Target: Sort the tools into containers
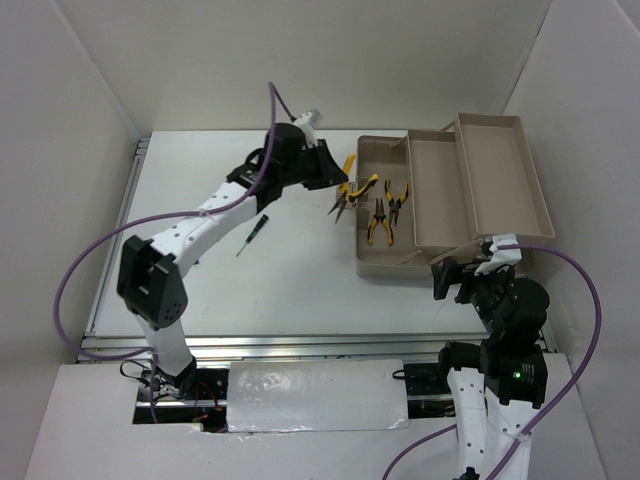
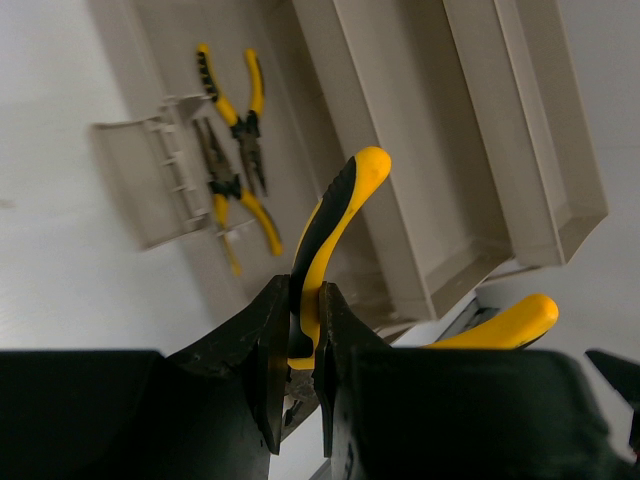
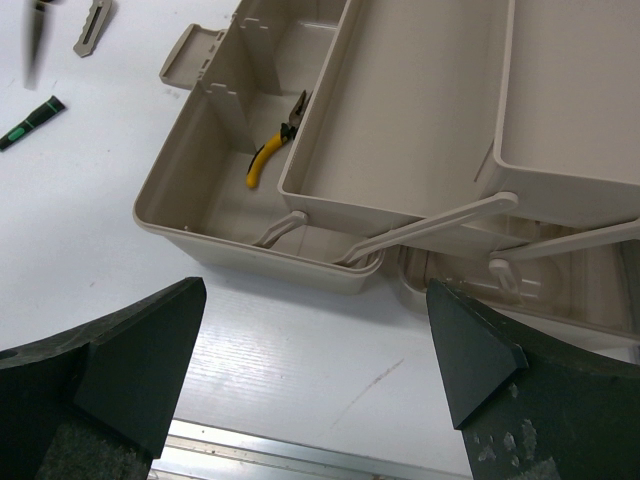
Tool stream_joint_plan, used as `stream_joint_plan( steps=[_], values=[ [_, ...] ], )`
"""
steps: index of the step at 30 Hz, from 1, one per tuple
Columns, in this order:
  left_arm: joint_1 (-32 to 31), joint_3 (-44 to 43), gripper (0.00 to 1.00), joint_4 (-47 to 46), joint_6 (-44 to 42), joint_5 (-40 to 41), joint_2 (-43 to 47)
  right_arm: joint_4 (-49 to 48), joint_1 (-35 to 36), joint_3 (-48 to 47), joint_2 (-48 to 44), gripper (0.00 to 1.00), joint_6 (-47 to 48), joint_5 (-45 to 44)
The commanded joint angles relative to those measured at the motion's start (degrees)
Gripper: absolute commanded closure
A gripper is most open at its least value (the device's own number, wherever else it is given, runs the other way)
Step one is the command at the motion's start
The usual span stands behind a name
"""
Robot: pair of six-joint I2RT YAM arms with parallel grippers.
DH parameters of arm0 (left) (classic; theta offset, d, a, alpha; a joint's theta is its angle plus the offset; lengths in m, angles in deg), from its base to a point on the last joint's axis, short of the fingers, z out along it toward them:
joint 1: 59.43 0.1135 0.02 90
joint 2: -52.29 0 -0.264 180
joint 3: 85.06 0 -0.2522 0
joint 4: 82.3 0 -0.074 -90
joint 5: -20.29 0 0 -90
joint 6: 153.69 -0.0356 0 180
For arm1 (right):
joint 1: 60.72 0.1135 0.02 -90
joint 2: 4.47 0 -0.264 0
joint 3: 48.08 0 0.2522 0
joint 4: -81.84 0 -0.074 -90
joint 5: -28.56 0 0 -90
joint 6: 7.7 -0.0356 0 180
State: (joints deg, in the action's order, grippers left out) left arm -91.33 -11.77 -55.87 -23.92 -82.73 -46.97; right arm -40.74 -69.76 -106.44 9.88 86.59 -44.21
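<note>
Nearby, a screwdriver (image 1: 252, 235) lies left of the held pliers (image 1: 352, 190).

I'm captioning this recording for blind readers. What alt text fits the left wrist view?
The left gripper is shut on one handle of yellow-and-black pliers, held up close to the camera. Beyond, two more yellow-handled pliers lie in the deep tub of an open beige plastic toolbox.

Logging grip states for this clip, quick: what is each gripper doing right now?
Left gripper: closed on a yellow-and-black pliers.
Right gripper: open, holding nothing.
</note>
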Motion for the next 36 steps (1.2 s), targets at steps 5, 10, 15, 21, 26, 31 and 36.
stream_joint_plan(
  steps=[5,10,15,21,26,31,36],
  values=[
    [-6.86,-12.68,1.0,-15.38,12.61,4.84,-15.24,-3.05,-0.19,0.04,0.59,0.0,-0.34,-1.24],
    [-8.08,-16.91,0.91,-18.73,14.99,3.61,-21.23,-3.14,-0.19,0.13,0.68,0.0,-0.43,-1.33],
    [-8.88,-18.06,0.77,-18.03,13.59,5.02,-24.57,-3.14,-0.1,0.13,1.03,0.0,-0.43,-1.5],
    [-7.92,-18.85,0.27,-16.62,10.86,6.6,-23.88,-3.14,-0.1,0.13,0.59,0.0,-0.34,-1.24],
    [-4.58,-19.55,0.35,-11.12,2.98,5.28,-16.52,-3.05,-0.1,0.13,0.15,0.0,-0.08,-1.06],
    [3.94,-16.85,0.51,5.41,-13.2,10.9,-4.13,-2.97,-0.19,0.21,-0.37,0.0,0.01,-0.71],
    [11.93,-2.0,0.53,15.54,-29.38,17.57,4.33,-2.97,0.07,0.21,-0.55,0.0,0.1,0.25]
  ],
)
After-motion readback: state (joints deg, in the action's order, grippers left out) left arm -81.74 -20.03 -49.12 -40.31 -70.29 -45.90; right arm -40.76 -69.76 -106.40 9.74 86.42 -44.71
